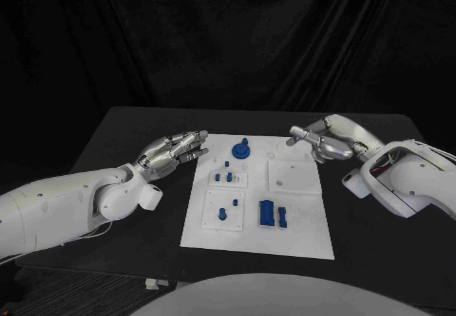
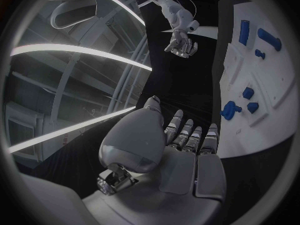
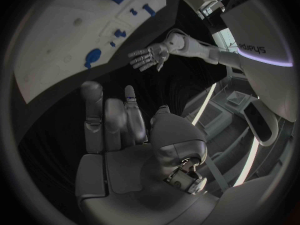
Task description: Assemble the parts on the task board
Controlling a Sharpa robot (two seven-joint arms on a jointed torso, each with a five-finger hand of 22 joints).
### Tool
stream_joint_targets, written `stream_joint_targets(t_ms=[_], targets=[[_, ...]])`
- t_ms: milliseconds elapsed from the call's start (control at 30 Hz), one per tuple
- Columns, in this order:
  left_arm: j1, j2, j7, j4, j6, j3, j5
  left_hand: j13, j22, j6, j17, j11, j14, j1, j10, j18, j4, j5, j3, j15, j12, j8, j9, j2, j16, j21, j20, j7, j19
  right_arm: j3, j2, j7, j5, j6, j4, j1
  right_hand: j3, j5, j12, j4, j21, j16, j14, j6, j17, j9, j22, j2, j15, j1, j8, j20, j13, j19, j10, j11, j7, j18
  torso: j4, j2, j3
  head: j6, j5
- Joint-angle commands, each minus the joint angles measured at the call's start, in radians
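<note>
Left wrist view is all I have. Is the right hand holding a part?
Observer: No. The right wrist view shows the right hand with nothing in its palm and its fingers mostly closed.
Operator: Where is it relative to the board?
Observer: In the head view it is at the far right corner of the task board.
Operator: And the left hand from above?
Observer: The left hand is beside the board's far left corner, holding nothing, with its fingers pointing toward the round blue part.

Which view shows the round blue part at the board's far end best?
The head view: the round part sits unobstructed on the board. Both wrist views show it small and warped near the rim.
</note>
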Motion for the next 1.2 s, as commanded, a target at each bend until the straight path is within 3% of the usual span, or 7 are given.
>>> stream_joint_targets(t_ms=[33,100,133,300,433,667,1200], targets=[[0.001,0.006,0.188,0.009,-0.141,0.001,-0.094,0.0,-0.014,0.006,-0.004,-0.023,-0.005,-0.016,-0.005,0.0,-0.001,-0.032,-0.014,-0.02,0.001,0.003,0.001,-0.007,-0.013,-0.011,-0.024,-0.003,-0.008,-0.001,0.012,0.259,0.366,-0.068,-0.034,-0.003,-0.016,-0.008,-0.616,0.0,-0.329,-0.497,-0.373,-0.147,-0.31,-0.037,-0.19,-0.005,0.163,0.03,0.009,0.094,-0.33,-0.284,-0.47,0.158,0.003,-0.051,-0.0016,-0.003,0.001,0.0,-0.002],[0.001,0.01,0.214,0.011,-0.187,0.001,-0.122,-0.002,-0.024,-0.027,-0.009,-0.05,-0.014,-0.034,-0.018,-0.001,-0.001,-0.084,-0.031,-0.048,-0.024,-0.024,-0.004,-0.016,-0.037,-0.017,-0.053,-0.019,-0.016,-0.001,0.016,0.297,0.419,-0.029,-0.047,-0.013,-0.025,-0.025,-0.741,-0.004,-0.442,-0.614,-0.431,-0.208,-0.388,0.02,-0.29,-0.025,0.224,0.052,-0.026,0.15,-0.468,-0.38,-0.52,0.207,-0.009,-0.085,-0.0033,-0.006,0.0018,0.0,0.0],[0.001,0.014,0.24,0.013,-0.239,0.001,-0.156,-0.005,-0.029,-0.077,-0.014,-0.07,-0.019,-0.045,-0.034,-0.005,-0.001,-0.121,-0.045,-0.076,-0.05,-0.058,-0.009,-0.031,-0.053,-0.019,-0.083,-0.082,-0.018,-0.001,0.018,0.332,0.458,-0.002,-0.06,-0.024,-0.016,-0.031,-0.956,-0.003,-0.486,-0.909,-0.973,-0.633,-0.549,-0.057,-0.818,-0.022,0.193,0.075,-0.065,0.163,-0.656,-0.908,-0.89,0.157,-0.117,-0.095,-0.0053,-0.009,0.0027,0.0,0.002],[0.001,0.016,0.29,0.02,-0.347,0.001,-0.222,-0.017,-0.048,-0.165,-0.014,-0.32,-0.019,-0.131,-0.081,0.008,-0.001,-0.251,-0.006,-0.182,-0.164,-0.181,-0.023,-0.131,-0.053,-0.029,-0.169,-0.234,-0.027,-0.001,0.028,0.426,0.533,0.053,-0.096,-0.057,-0.014,-0.033,-1.045,0.001,-0.533,-0.993,-1.18,-0.812,-0.641,-0.069,-1.109,-0.018,0.165,0.096,-0.084,0.204,-0.944,-1.08,-1.087,0.013,-0.209,-0.09,-0.008,-0.017,0.0062,0.0,0.0],[0.001,0.021,0.3,0.018,-0.372,0.001,-0.242,-0.018,-0.049,-0.166,-0.014,-0.319,-0.019,-0.143,-0.083,0.007,0.0,-0.25,0.016,-0.17,-0.173,-0.195,-0.024,-0.135,-0.053,-0.03,-0.156,-0.233,-0.027,-0.002,0.033,0.449,0.553,0.073,-0.107,-0.072,-0.009,-0.029,-1.036,0.001,-0.534,-0.993,-1.185,-0.803,-0.645,-0.068,-1.12,-0.01,0.171,0.105,-0.083,0.203,-0.974,-1.08,-1.094,0.021,-0.191,-0.086,-0.0082,-0.016,0.0065,0.0,-0.005],[-0.003,0.025,0.023,0.026,-0.324,0.015,-0.147,-0.038,-0.057,-0.243,-0.014,-0.254,-0.019,-0.67,-0.084,-0.063,-0.125,-0.323,0.117,-0.15,-0.228,-0.236,-0.049,-0.221,-0.053,-0.033,-0.251,-0.116,-0.031,0.018,0.059,0.346,0.501,-0.005,-0.114,-0.082,0.336,-0.222,-1.126,-0.288,-0.541,-1.013,-1.201,-1.067,-0.658,-0.101,-1.181,-0.276,0.021,-0.659,-0.115,-0.088,-1.139,-1.087,-1.142,-0.03,-0.111,-0.165,-0.0129,-0.02,0.0042,0.024,-0.003],[-0.039,0.105,-0.072,0.107,-0.773,0.153,0.035,-0.038,-0.057,-0.349,-0.014,-0.166,-0.019,-1.004,-0.084,-0.17,-0.205,-0.418,0.246,-0.15,-0.301,-0.236,-0.049,-0.221,-0.053,-0.033,-0.251,-0.116,-0.031,0.183,0.278,0.301,0.882,-0.221,-0.204,-0.214,0.432,-0.222,-1.126,-0.288,-0.541,-1.013,-1.201,-1.067,-0.658,-0.101,-1.181,-0.276,0.021,-0.885,-0.115,-0.088,-1.139,-1.087,-1.142,-0.03,-0.111,-0.165,-0.0666,-0.073,-0.0049,0.229,-0.025]])
